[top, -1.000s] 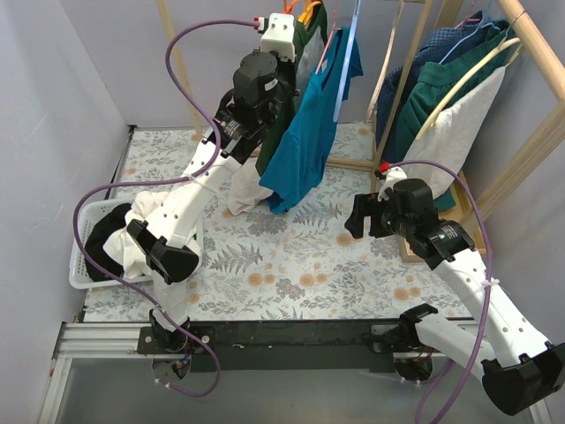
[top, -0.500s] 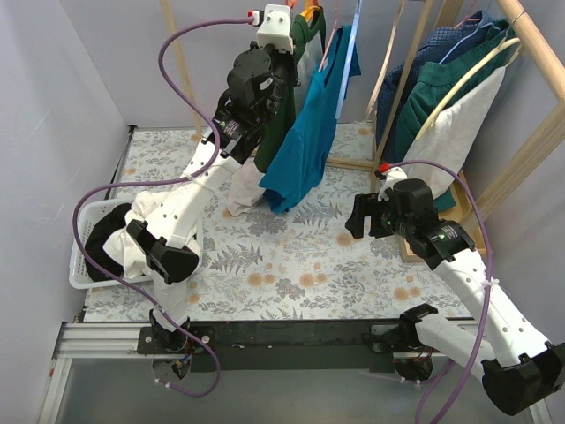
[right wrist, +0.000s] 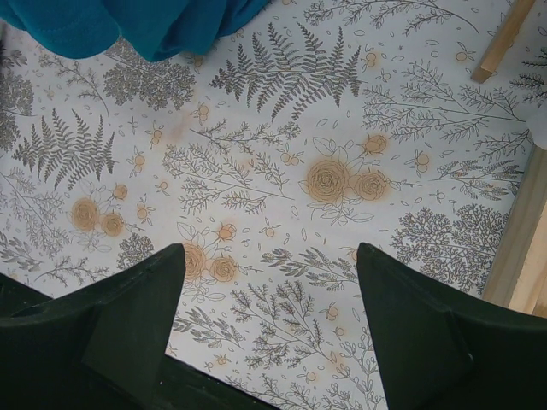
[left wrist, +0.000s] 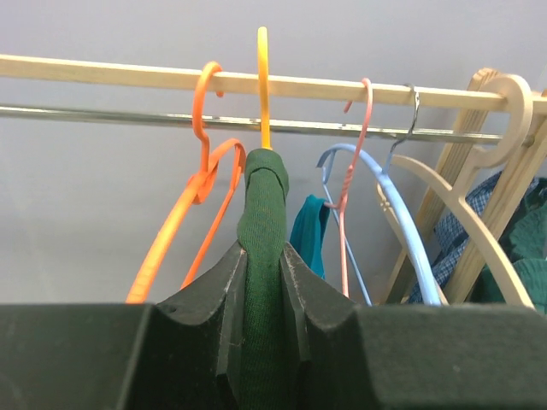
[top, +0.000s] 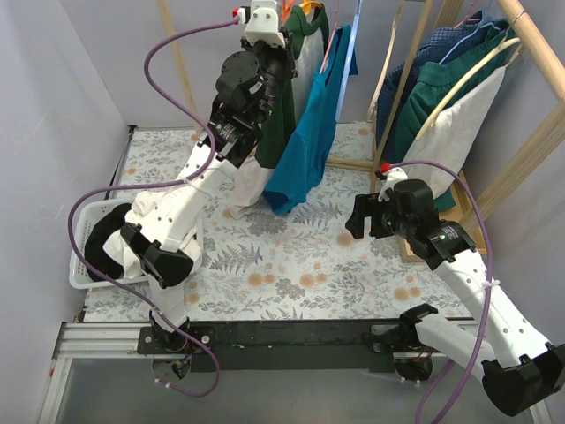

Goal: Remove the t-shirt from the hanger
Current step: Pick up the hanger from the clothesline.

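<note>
A dark green t-shirt (left wrist: 262, 213) hangs on a yellow hanger (left wrist: 262, 85) whose hook sits over the wooden rail (left wrist: 102, 70). My left gripper (left wrist: 261, 249) is shut on the shirt's bunched fabric just below the hook. From above, the left gripper (top: 281, 64) is high at the rack, with the green t-shirt (top: 281, 124) draping below it. My right gripper (top: 357, 216) hovers low over the floral tabletop, open and holding nothing; in its own view the right gripper (right wrist: 269, 256) frames only the patterned cloth.
A teal shirt (top: 305, 150) hangs right beside the green one. Orange (left wrist: 201, 179), pink (left wrist: 352, 154), light blue (left wrist: 402, 222) and wooden (left wrist: 479, 171) hangers share the rail. A second rack of clothes (top: 441, 97) stands at right. A white basket (top: 79, 261) with laundry sits at left.
My left arm has risen and shifted a little left, carrying the gripped green fabric upward at the rail. The right arm has not moved.
</note>
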Tool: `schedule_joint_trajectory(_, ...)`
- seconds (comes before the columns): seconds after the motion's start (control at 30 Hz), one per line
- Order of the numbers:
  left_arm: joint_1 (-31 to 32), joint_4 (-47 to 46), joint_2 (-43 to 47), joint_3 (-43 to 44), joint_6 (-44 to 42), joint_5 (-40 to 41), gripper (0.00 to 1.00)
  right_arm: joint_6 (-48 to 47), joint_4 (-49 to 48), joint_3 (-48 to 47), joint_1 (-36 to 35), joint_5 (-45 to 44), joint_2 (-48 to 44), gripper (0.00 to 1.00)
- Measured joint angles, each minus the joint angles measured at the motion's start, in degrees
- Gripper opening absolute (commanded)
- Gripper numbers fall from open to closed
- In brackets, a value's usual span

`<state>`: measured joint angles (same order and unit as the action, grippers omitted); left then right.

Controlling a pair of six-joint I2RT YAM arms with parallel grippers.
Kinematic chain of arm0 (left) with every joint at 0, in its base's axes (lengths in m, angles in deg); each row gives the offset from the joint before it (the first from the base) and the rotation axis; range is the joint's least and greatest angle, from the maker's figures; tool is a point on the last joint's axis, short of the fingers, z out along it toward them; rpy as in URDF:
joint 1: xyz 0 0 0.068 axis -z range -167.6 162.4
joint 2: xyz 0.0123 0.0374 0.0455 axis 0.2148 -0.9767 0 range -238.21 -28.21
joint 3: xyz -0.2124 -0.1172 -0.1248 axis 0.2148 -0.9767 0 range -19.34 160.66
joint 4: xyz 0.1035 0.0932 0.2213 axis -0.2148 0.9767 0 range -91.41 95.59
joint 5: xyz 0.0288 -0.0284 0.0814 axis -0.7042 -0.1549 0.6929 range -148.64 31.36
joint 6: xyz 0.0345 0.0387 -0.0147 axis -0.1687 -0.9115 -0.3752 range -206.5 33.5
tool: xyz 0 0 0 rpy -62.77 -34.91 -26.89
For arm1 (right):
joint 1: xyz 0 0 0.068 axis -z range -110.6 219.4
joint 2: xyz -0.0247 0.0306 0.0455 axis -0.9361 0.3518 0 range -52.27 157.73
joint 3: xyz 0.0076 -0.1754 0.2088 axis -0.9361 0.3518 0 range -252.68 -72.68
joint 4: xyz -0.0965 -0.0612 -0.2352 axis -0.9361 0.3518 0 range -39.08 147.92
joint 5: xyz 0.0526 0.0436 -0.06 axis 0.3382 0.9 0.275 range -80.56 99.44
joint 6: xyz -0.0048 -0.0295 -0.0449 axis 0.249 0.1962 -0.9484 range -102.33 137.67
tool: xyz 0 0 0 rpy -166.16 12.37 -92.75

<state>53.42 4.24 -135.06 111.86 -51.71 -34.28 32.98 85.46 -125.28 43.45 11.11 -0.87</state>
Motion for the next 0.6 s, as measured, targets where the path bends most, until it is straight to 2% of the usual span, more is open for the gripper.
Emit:
schedule_joint_trajectory(0.13, 0.0, -1.1, 1.5, -1.0, 0.4, 0.0, 0.00, 0.0, 0.0, 0.0, 0.0, 0.0, 0.0, 0.88)
schedule_joint_trajectory(0.37, 0.0, -3.4, 7.5, -10.8, 1.6, 0.3, 0.00, 0.0, 0.0, 0.0, 0.0, 0.0, 0.0, 0.88)
schedule_joint_trajectory(0.6, 0.0, -3.4, 7.5, -8.1, 1.6, -0.6, 0.00, 0.0, 0.0, 0.0, 0.0, 0.1, -0.1, 0.88)
